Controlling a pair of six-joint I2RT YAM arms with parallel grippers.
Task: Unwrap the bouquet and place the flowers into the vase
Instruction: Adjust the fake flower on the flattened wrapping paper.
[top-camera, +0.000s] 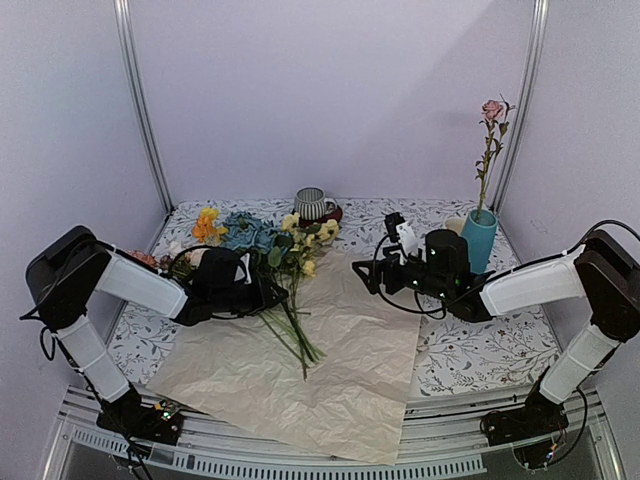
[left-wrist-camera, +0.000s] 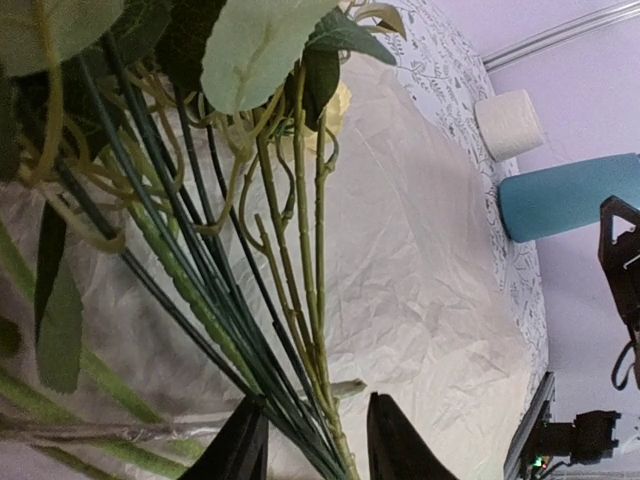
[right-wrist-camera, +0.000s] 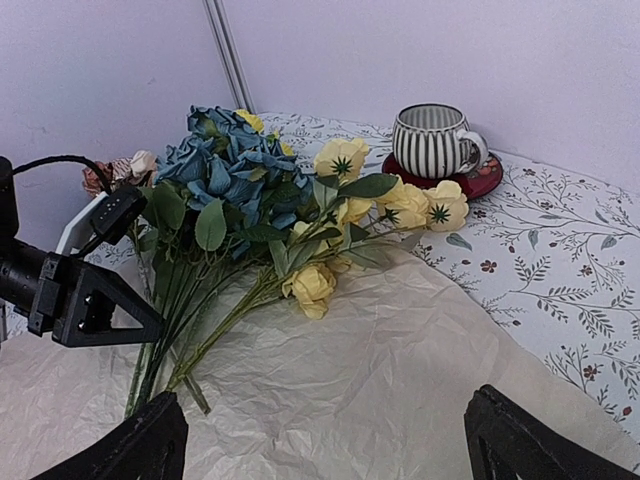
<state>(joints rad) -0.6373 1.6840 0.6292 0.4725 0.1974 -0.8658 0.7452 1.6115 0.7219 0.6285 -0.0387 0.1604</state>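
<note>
Hovering low over the spread-out wrapping paper (top-camera: 330, 350), the left gripper (left-wrist-camera: 315, 445) has its jaws part-way apart with a whole fan of green stems (left-wrist-camera: 290, 300) running between them. From the wrist view I cannot tell whether the pads actually pinch anything or just straddle it. The flowers (top-camera: 270, 245) lie loose on the sheet, blue and yellow heads pointing toward the back of the table and cut ends toward the middle of the paper. Over on the far right stands the vase (top-camera: 478, 240), upright, with a single pink rose (top-camera: 491, 110) already standing in it. The right gripper (right-wrist-camera: 320, 430) hangs just beside the vase with its jaws spread wide and nothing in them, facing the bunch. Here's the worry: too many stems sit in that left gap, so a squeeze could take several at once, and the tangled leaves could drag the rest across the sheet. A grip this far up the stems still leaves the heavy heads free to swing, perhaps toward the striped cup (top-camera: 314, 203) just behind them. And the vase is tall and narrow, so a clumsy stem or a nudge from the right arm might tip it, or knock that rose out.
</note>
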